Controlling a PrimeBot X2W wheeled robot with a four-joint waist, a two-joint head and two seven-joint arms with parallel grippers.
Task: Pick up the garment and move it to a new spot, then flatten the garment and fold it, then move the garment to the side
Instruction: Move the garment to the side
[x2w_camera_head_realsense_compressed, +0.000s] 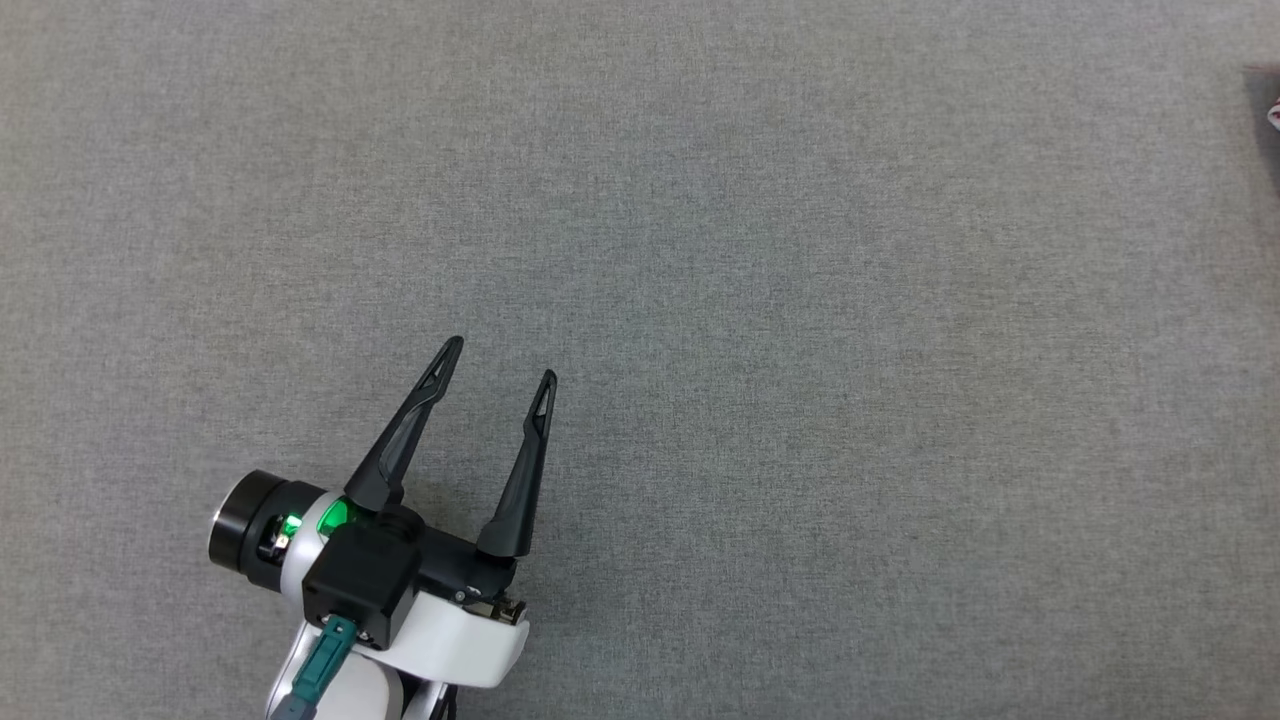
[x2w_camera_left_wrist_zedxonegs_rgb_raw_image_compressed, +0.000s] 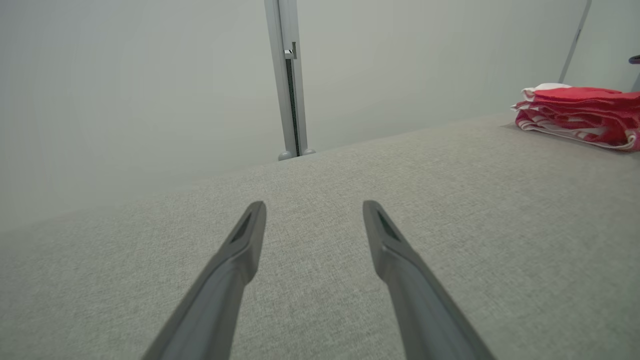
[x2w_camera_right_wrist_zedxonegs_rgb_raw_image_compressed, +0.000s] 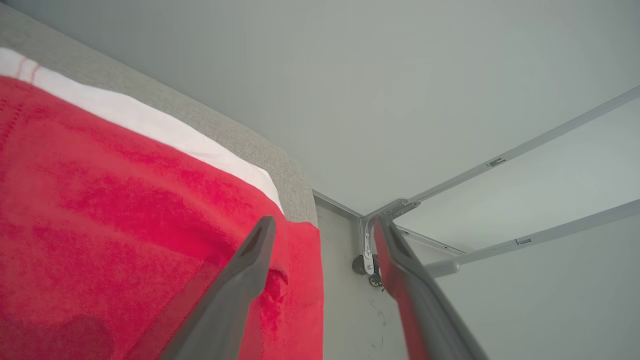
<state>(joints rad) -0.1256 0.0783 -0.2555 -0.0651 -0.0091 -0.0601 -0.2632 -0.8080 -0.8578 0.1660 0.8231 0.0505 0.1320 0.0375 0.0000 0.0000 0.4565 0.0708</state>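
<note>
The garment (x2w_camera_left_wrist_zedxonegs_rgb_raw_image_compressed: 580, 112) is red with white trim, folded into a low stack at the far right of the grey table in the left wrist view. A sliver of the garment (x2w_camera_head_realsense_compressed: 1274, 115) peeks in at the head view's right edge. My left gripper (x2w_camera_head_realsense_compressed: 503, 358) hovers open over bare grey cloth at lower left, far from the garment, with nothing between its fingers (x2w_camera_left_wrist_zedxonegs_rgb_raw_image_compressed: 245, 235). In the right wrist view my right gripper (x2w_camera_right_wrist_zedxonegs_rgb_raw_image_compressed: 324, 224) is open just above the garment (x2w_camera_right_wrist_zedxonegs_rgb_raw_image_compressed: 125, 210); one finger lies over the red cloth near its edge, the other past the table's edge.
The grey fabric table (x2w_camera_head_realsense_compressed: 760, 300) stretches wide around my left gripper. A metal post (x2w_camera_left_wrist_zedxonegs_rgb_raw_image_compressed: 287, 80) stands behind the table's far edge. Beyond the table's corner in the right wrist view are pale walls and metal frame bars (x2w_camera_right_wrist_zedxonegs_rgb_raw_image_compressed: 525, 150).
</note>
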